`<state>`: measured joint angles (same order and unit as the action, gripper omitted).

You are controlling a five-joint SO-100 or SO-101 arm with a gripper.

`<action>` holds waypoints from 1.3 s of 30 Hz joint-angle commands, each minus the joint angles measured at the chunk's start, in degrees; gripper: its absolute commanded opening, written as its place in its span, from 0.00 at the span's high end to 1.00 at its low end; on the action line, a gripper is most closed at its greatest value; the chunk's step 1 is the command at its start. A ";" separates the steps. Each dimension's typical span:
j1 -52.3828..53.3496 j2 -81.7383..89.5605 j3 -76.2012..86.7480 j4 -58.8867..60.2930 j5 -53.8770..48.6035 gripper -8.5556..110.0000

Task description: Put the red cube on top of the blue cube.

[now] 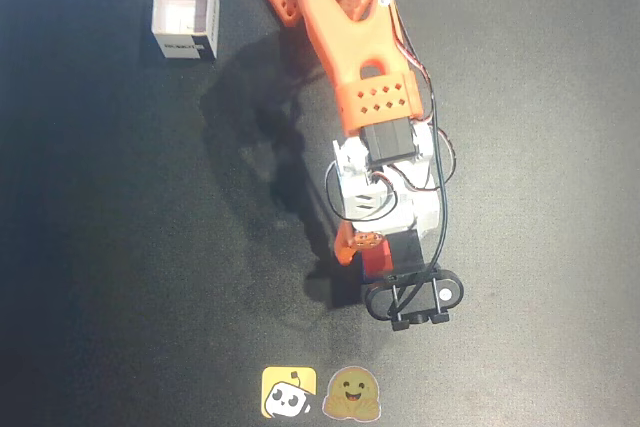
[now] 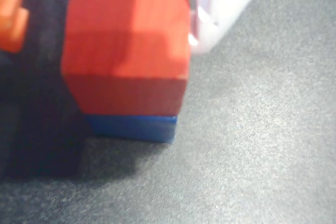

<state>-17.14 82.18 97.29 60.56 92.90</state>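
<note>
Open white box [image 1: 186, 15]; two stickers [image 1: 320, 393] on dark mat [image 1: 100, 247].

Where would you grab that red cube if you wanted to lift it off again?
By two opposite flat sides of the red cube, coming straight down from above. In the wrist view it sits on the blue cube, so its side faces stand clear of the table, and parallel flat faces suit a two-finger tool. Grip high, so the fingers miss the blue one.
</note>
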 commanded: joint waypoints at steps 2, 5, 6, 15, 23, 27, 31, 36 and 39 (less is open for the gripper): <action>-0.26 4.39 -2.64 -0.88 0.62 0.72; -0.53 5.80 -2.37 -0.88 0.62 0.72; -0.53 7.03 -1.85 -0.79 0.70 0.72; 1.67 20.04 0.88 1.93 0.53 0.78; 7.91 35.86 15.82 -2.64 -8.17 0.93; 10.63 41.40 22.76 -3.16 -9.76 0.93; 12.48 52.29 37.35 -8.88 -9.76 0.93; 13.36 62.67 50.01 -12.83 -9.76 0.93; 13.45 69.61 56.51 -14.77 -9.76 0.93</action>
<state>-3.69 145.02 149.94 47.99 83.23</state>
